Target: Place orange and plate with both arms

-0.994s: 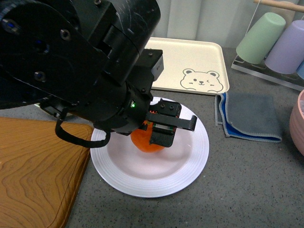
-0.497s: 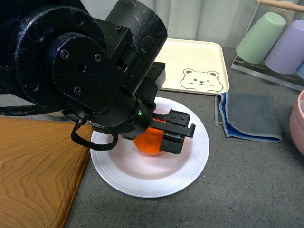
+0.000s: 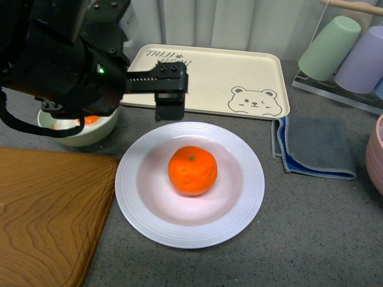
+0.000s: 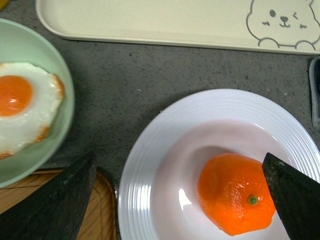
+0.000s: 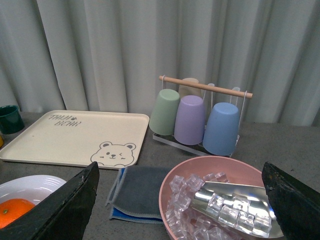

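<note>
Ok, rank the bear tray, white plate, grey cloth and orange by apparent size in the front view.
1. Round white ribbed plate, though the beige rectangular bear tray sits farther back and partly hidden, so their order is unsure.
2. Folded grey-blue cloth.
3. Round bright orange.

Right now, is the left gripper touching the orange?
Apart. Front view: the left gripper hangs open past the plate, whose bare surface shows between it and the orange.

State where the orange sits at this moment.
In the front view, the orange lies in the centre of the white plate, nearer than the bear tray and left of the grey cloth.
</note>
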Robot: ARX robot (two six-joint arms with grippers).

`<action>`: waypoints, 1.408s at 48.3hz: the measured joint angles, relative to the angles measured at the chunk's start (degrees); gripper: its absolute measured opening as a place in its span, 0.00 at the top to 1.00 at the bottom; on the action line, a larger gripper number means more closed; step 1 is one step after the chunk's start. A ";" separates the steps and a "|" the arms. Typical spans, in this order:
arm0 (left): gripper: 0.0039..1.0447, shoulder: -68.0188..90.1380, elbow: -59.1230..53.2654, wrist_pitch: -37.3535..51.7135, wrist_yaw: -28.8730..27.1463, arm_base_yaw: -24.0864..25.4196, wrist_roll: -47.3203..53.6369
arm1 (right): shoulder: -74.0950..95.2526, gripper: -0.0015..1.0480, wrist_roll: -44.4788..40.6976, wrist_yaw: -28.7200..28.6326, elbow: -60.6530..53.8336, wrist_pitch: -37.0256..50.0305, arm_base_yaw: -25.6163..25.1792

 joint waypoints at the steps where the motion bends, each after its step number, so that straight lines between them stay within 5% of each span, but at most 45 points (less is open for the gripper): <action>1: 0.10 0.37 -1.60 5.27 -3.15 0.02 1.20 | 0.00 0.09 0.00 -0.02 0.00 0.00 0.00; 4: 0.22 1.46 -9.62 28.24 -13.33 0.35 6.29 | 0.00 0.09 0.00 -0.07 0.00 0.00 0.00; 7: 0.31 1.46 -16.50 43.19 -14.67 1.27 8.59 | 0.00 0.09 0.00 0.00 0.00 0.00 0.00; 11: 0.43 -1.25 -23.26 57.07 -14.14 3.26 10.54 | 0.02 0.09 0.00 0.02 0.00 -0.02 0.00; 16: 0.56 -7.19 -28.11 63.65 -12.44 5.53 11.67 | 0.00 0.09 0.00 0.02 0.00 0.00 0.00; 30: 0.97 -19.19 -39.54 62.07 -7.63 10.99 12.24 | 0.02 0.09 0.00 0.00 0.00 -0.02 0.00; 55: 0.97 -52.50 -50.71 40.30 3.39 20.63 12.90 | 0.00 0.09 0.00 0.00 0.00 -0.02 0.00; 68: 0.97 -67.04 -52.06 28.11 4.04 22.53 12.90 | 0.00 0.09 0.00 0.00 0.00 0.00 0.00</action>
